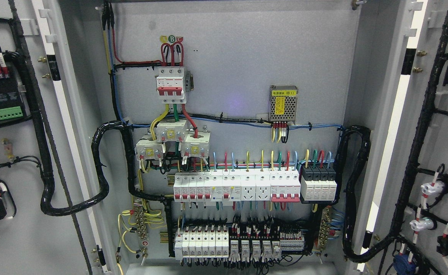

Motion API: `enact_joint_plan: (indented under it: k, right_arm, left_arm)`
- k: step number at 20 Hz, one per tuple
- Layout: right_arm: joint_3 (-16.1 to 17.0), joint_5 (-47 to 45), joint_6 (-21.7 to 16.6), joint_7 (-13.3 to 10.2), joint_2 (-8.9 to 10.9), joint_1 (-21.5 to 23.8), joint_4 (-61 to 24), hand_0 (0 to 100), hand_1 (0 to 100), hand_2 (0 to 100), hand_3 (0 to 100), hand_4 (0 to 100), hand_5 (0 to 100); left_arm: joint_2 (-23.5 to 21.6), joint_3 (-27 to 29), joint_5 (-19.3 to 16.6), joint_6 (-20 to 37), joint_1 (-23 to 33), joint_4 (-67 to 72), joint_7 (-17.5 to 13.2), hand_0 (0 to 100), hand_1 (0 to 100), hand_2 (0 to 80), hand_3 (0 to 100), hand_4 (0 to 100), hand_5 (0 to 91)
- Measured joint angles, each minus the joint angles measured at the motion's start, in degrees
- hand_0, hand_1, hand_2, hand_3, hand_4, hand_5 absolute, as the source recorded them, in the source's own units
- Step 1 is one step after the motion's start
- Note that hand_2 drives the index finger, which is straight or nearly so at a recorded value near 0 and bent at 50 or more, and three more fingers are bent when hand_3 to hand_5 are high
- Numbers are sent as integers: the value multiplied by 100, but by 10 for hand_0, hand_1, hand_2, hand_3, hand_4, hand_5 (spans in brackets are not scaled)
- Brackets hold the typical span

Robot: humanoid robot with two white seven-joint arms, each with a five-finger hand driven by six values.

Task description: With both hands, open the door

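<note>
Both doors of the grey electrical cabinet stand swung wide. The left door (25, 160) shows its inner face with black cable looms and a green terminal block. The right door (442, 126) shows its inner face with wired switches and lamps. Between them the back panel (243, 61) is fully exposed. Neither of my hands nor any arm shows in the head view.
On the panel sit a red three-pole breaker (170, 86), a small power supply (283, 104), a row of white breakers and sockets (237, 187) and lower terminal rows (239, 244). Thick black cable bundles (356, 191) loop from the panel to each door.
</note>
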State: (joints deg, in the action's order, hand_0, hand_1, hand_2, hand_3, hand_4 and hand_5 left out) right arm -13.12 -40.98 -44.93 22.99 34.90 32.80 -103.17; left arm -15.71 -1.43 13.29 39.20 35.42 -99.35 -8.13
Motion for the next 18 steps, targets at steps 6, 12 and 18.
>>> enact_joint_plan:
  k: [6,12,18]
  right_arm:
    - [-490,57,-4,-7,-163,473,620,107,0,0,0,0,0]
    - [-855,78,-6,-26,-382,938,1351,107,0,0,0,0,0]
    - [-1214,236,-9,10,-610,1223,2247,106,0,0,0,0,0]
  left_arm:
    - [274,-56,-110,-36,397,531,-14,0,0,0,0,30,0]
    - [443,-91,-146,-73,586,1437,-30,0,0,0,0,30,0]
    - [543,-131,-156,-553,424,2700,-29,0,0,0,0,30,0]
